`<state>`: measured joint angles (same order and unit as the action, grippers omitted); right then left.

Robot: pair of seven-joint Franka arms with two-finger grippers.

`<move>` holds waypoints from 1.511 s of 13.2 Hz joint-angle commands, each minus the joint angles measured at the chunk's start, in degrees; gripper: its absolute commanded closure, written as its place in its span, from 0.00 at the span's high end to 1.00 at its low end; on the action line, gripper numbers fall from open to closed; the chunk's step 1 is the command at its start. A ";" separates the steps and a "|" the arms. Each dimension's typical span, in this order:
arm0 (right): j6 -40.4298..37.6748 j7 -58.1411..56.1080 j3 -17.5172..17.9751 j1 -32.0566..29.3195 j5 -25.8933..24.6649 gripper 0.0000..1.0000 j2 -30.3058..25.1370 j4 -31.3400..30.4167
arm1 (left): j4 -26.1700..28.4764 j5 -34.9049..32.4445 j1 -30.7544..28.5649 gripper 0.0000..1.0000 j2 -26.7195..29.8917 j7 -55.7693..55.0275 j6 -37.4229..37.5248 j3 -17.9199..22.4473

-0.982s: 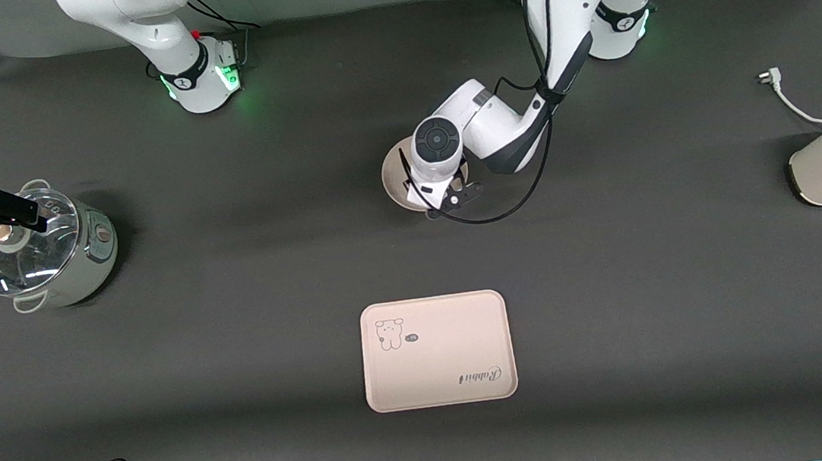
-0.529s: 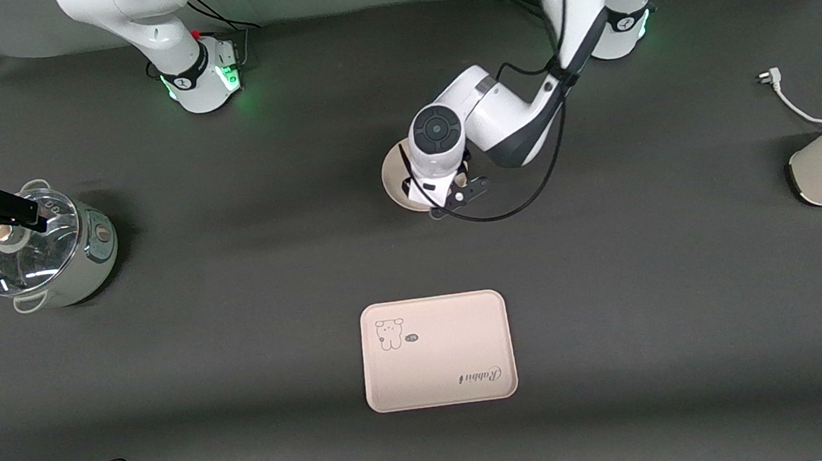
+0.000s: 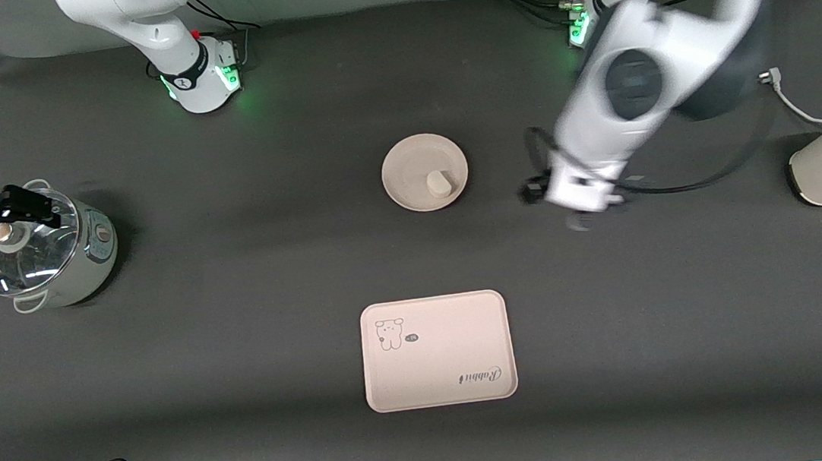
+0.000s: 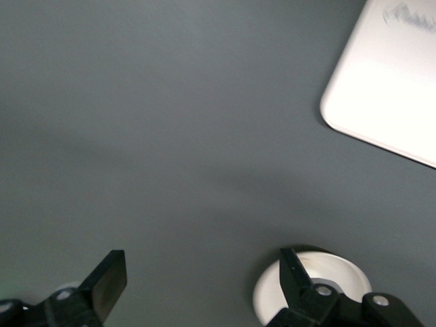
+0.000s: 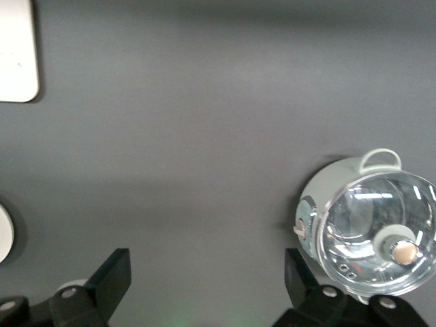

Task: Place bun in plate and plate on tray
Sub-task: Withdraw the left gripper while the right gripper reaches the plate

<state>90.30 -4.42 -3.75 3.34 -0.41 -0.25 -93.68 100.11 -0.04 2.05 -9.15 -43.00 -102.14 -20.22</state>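
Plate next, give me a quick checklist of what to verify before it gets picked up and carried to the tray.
1. Bun lies in the plate: ok.
2. Plate sits free on the table, no gripper over it: ok.
3. Tray has nothing on it, and lies nearer to the front camera than the plate: ok.
4. Left gripper is open and holds nothing, over bare table toward the left arm's end: ok.
5. Right gripper is open above the pot, waiting clear of the plate: ok.
6. Whether the bun would roll in the plate when it is lifted: cannot tell.
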 commanded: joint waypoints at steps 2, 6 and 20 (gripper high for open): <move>-0.74 1.16 -0.29 6.14 2.85 1.00 -2.65 -1.59 | 1.23 -1.10 -11.08 1.00 5.45 14.22 3.87 -0.69; 0.67 13.44 -0.20 15.97 5.25 1.00 -2.48 -1.69 | -4.13 -3.74 -18.12 1.00 5.63 23.90 9.67 -0.69; 11.73 47.13 0.41 42.80 11.13 1.00 -0.45 -6.94 | -6.42 -3.04 2.87 1.00 6.43 36.31 13.99 25.41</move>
<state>99.62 41.77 -2.93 45.42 9.54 1.67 -96.57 93.86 -3.74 4.01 -3.67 -8.58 -89.44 4.22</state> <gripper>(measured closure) 0.000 0.000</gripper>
